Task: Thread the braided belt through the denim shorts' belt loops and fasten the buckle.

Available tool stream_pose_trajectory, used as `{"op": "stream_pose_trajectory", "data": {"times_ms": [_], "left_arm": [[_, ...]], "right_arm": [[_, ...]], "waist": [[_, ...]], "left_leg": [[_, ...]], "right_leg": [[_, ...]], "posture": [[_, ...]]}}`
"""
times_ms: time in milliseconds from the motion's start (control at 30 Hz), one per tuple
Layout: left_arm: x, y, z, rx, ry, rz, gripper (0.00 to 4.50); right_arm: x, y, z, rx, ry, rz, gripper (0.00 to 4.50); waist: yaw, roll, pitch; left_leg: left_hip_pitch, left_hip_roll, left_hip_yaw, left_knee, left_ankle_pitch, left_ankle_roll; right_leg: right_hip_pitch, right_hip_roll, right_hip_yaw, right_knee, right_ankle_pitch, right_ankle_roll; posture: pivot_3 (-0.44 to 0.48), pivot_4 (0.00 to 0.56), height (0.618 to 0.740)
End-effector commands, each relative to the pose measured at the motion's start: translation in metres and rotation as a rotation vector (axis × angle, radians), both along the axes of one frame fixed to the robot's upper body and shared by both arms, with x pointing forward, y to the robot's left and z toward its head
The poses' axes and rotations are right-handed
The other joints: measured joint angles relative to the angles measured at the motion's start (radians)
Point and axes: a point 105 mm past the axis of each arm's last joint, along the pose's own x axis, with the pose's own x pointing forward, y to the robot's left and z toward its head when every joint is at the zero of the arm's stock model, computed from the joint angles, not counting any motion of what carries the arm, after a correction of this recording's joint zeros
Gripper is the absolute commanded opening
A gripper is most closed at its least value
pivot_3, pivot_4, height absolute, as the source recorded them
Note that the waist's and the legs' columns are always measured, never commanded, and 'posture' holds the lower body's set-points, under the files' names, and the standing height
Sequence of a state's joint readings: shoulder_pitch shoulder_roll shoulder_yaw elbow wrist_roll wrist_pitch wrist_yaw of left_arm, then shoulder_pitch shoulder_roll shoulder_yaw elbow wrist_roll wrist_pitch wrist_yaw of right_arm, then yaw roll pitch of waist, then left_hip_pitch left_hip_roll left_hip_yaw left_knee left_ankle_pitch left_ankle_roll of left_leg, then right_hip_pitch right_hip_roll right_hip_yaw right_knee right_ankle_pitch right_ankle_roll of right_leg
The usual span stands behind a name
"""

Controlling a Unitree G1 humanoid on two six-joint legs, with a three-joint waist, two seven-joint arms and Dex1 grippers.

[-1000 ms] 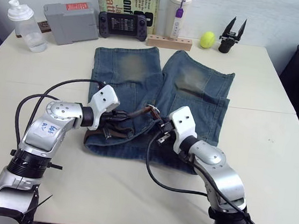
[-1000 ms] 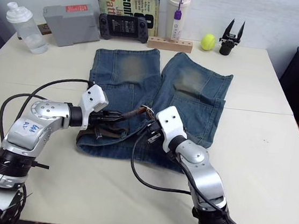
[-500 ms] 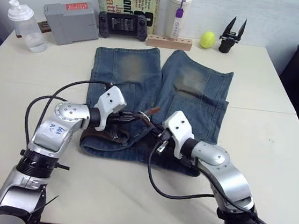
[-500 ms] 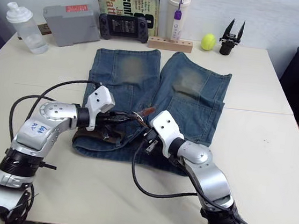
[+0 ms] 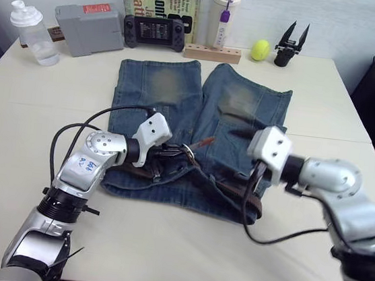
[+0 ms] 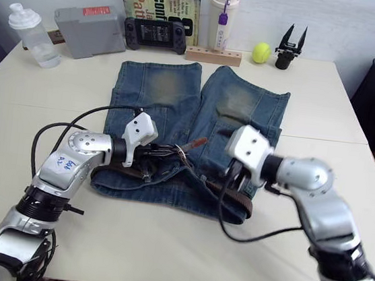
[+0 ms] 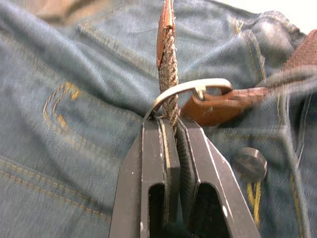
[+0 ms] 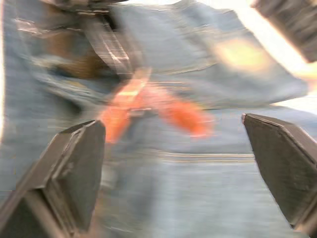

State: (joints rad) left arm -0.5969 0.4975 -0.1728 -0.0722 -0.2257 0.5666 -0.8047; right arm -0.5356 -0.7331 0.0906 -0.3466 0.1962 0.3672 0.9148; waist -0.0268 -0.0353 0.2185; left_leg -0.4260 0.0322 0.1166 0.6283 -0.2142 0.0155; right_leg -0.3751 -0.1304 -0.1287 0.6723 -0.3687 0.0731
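A: Left eye view: left arm is reaching in from the robot's left, forearm lying low over the waistband of the denim shorts. Left gripper is clamping the braided belt edge-on between its fingers, right at the buckle.

B: And the right arm?

A: Right arm is bending at the elbow, right gripper hanging over the shorts' right side with fingers spread wide, gripping nothing.

B: Belt orientation?

A: It is running along the waistband across the shorts, left to right; the tan tip is pointing up and away past the buckle. The shorts are lying flat on the worktop, legs pointing away from the robot.

B: Containers?

A: A clear bottle and a white tumbler are standing at the far edge; I cannot tell their contents.
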Motion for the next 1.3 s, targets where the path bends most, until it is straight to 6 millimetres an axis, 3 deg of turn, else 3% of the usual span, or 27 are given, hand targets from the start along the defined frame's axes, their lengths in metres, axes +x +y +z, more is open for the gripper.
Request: {"op": "stream_pose_trajectory", "data": {"times_ms": [33,167,267,367,400,567,633,667,733,800,867,900,1000,1133,1300], "left_arm": [[-0.009,-0.015,0.029,-0.06,-0.096,-0.089,0.0],[-0.009,-0.016,0.033,-0.062,-0.118,-0.092,0.0],[-0.011,-0.016,0.032,-0.057,-0.123,-0.101,0.0],[-0.012,-0.016,0.031,-0.045,-0.127,-0.105,0.0],[-0.012,-0.016,0.03,-0.042,-0.128,-0.103,0.0],[-0.01,-0.012,0.03,-0.051,-0.103,-0.087,0.0],[-0.011,-0.011,0.03,-0.06,-0.079,-0.094,0.0],[-0.014,-0.01,0.03,-0.061,-0.065,-0.11,0.82],[-0.02,-0.005,0.032,-0.056,-0.038,-0.134,1.46],[-0.018,0.008,0.042,-0.084,-0.029,-0.103,2.38],[-0.017,0.022,0.049,-0.1,-0.02,-0.071,2.76],[-0.017,0.029,0.052,-0.102,-0.017,-0.057,3.37],[-0.02,0.039,0.059,-0.116,-0.003,-0.035,4.45],[-0.028,0.024,0.07,-0.179,0.01,-0.074,4.49],[-0.023,-0.013,0.075,-0.216,-0.034,-0.09,4.49]], "right_arm": [[0.009,0.007,-0.004,-0.154,-0.085,0.083,4.46],[0.028,0.012,-0.013,-0.265,-0.118,0.124,4.46],[0.038,0.016,-0.016,-0.29,-0.123,0.144,3.72],[0.042,0.017,-0.019,-0.307,-0.124,0.165,2.33],[0.042,0.018,-0.019,-0.305,-0.125,0.174,1.65],[0.034,0.021,-0.012,-0.271,-0.117,0.224,0.04],[0.032,0.02,-0.012,-0.272,-0.117,0.224,0.04],[0.033,0.018,-0.012,-0.278,-0.119,0.221,0.0],[0.035,0.012,-0.011,-0.293,-0.128,0.208,0.0],[0.037,0.003,-0.007,-0.318,-0.149,0.19,0.0],[0.039,-0.006,0.0,-0.33,-0.163,0.175,0.0],[0.04,-0.011,0.004,-0.333,-0.168,0.169,0.0],[0.041,-0.021,0.014,-0.338,-0.18,0.159,0.0],[0.042,-0.025,0.024,-0.345,-0.189,0.16,0.0],[0.043,-0.013,0.034,-0.349,-0.186,0.182,0.0]], "waist": [[0.0,0.0,0.0],[0.0,0.0,0.0],[0.002,0.0,0.0],[0.002,0.0,0.0],[0.002,0.0,0.0],[0.002,0.0,0.0],[0.002,0.0,0.0],[0.001,0.0,0.0],[0.001,0.0,0.0],[0.0,0.0,0.0],[0.0,0.0,0.0],[0.001,0.0,0.0],[0.001,0.0,0.0],[0.001,0.0,0.0],[0.005,0.0,0.0]], "left_leg": [[0.0,0.0,0.001,0.0,0.0,0.0],[0.0,-0.001,0.001,0.002,0.0,0.0],[0.0,-0.001,0.001,0.002,0.0,0.0],[0.0,-0.001,0.0,0.001,0.0,0.0],[0.0,-0.001,0.0,0.002,0.0,0.0],[0.0,-0.001,0.0,0.002,0.0,0.0],[0.0,-0.001,0.0,0.002,0.0,0.0],[0.0,-0.001,0.0,0.002,0.0,0.0],[0.0,0.0,0.0,0.002,0.0,0.0],[0.0,0.0,0.0,0.002,0.0,0.0],[0.0,0.0,0.0,0.002,0.0,0.0],[0.0,0.0,0.0,0.002,0.0,0.0],[0.0,0.0,0.0,0.002,0.0,0.0],[0.0,0.0,0.0,0.002,0.0,0.0],[0.0,-0.001,0.0,0.003,0.0,0.0]], "right_leg": [[0.0,0.0,0.0,0.0,0.0,0.0],[0.0,-0.001,0.0,0.001,0.0,0.0],[0.0,-0.001,0.0,0.001,0.0,0.0],[0.0,-0.001,0.0,0.0,0.0,0.0],[0.0,-0.001,0.0,0.0,0.0,0.0],[0.001,-0.001,0.0,0.001,0.0,0.0],[0.001,-0.001,0.0,0.001,0.0,0.0],[0.001,0.0,0.0,0.001,0.0,0.0],[0.001,0.0,0.0,0.001,0.0,0.0],[0.001,0.0,0.0,0.001,0.0,0.0],[0.001,0.0,0.0,0.001,0.0,0.0],[0.0,0.0,0.0,0.001,0.0,0.0],[0.001,-0.001,0.0,0.001,0.0,0.0],[0.001,-0.001,0.0,0.0,0.0,0.0],[0.001,-0.001,0.0,0.001,0.0,0.0]], "posture": [[0.0,0.15,0.713],[0.0,0.15,0.713],[0.0,0.15,0.713],[0.0,0.15,0.713],[0.0,0.15,0.713],[0.0,0.15,0.713],[0.0,0.15,0.713],[0.0,0.15,0.713],[0.0,0.15,0.713],[0.0,0.15,0.713],[0.0,0.15,0.713],[0.0,0.15,0.713],[0.0,0.15,0.713],[0.0,0.15,0.713],[0.0,0.15,0.713]]}}
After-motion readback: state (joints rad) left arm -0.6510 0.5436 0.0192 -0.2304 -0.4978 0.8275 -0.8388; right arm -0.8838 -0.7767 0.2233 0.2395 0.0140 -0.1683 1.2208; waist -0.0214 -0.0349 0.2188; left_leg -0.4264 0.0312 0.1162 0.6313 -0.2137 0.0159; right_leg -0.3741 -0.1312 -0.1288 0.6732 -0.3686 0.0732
